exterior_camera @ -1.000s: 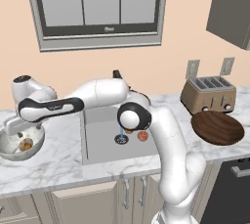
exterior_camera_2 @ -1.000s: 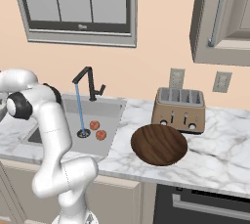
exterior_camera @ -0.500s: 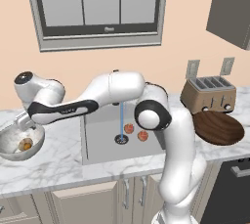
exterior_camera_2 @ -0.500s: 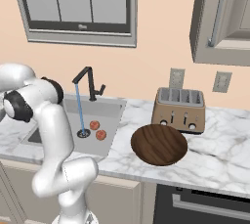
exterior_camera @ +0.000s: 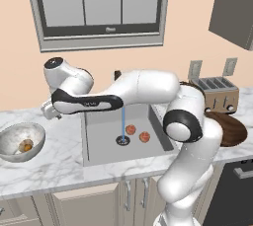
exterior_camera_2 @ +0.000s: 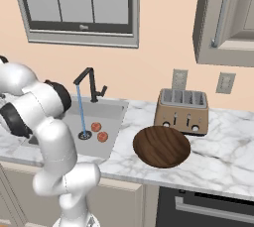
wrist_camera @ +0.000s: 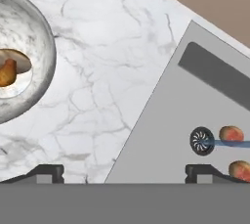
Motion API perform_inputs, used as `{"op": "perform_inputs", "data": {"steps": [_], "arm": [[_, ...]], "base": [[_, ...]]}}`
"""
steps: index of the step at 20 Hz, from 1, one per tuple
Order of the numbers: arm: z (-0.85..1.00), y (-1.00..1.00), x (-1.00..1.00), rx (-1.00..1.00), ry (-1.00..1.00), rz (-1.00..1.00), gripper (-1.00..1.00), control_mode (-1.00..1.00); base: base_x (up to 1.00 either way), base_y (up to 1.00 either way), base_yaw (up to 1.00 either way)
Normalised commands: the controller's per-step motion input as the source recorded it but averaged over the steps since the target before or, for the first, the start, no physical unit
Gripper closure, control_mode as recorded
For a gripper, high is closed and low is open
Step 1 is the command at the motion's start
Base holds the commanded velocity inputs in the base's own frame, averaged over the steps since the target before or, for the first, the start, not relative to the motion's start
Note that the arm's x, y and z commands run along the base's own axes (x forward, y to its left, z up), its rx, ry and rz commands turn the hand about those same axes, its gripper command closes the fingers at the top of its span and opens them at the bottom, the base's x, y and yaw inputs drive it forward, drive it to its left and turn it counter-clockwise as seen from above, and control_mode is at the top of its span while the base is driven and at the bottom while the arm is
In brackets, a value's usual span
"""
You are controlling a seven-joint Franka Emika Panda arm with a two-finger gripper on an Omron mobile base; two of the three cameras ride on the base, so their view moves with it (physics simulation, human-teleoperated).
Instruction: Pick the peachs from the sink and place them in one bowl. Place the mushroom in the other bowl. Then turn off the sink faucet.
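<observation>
White marble worktop (exterior_camera: 59,163) runs under a window, with the grey sink (exterior_camera: 101,146) set into it. Water falls in a thin blue stream from the black faucet (exterior_camera_2: 89,83) onto the round drain (exterior_camera: 123,140).

Two peachs lie on the sink floor at about 3 o'clock from the drain: one peach (exterior_camera: 130,130) just beside the stream, the other peach (exterior_camera: 145,136) near it, apart from it.

At 9 o'clock from the sink stands the grey-white speckled bowl (exterior_camera: 12,141), and the mushroom (exterior_camera: 25,146) lies inside it on its side.

Beyond the sink at 3 o'clock the dark wooden bowl (exterior_camera_2: 161,146) sits on the worktop in front of the toaster (exterior_camera_2: 182,111).

The arm reaches across the sink toward 9 o'clock. In the hand view the fingers (wrist_camera: 124,173) stand spread wide, holding nothing, above the bare marble between the speckled bowl and the sink.
</observation>
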Motion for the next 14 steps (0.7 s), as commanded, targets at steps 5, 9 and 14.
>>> {"op": "perform_inputs", "data": {"steps": [5,9,14], "arm": [[0.26,-0.78,-0.35,0.0,0.0,-0.14,-1.0,-1.0],[0.0,-0.89,-0.75,0.0,-0.08,-0.11,-1.0,-1.0],[0.0,-0.83,-0.7,0.0,-0.05,-0.1,-1.0,-1.0]], "base": [[0.0,0.0,0.0],[0.0,0.0,0.0],[0.0,0.0,0.0]]}}
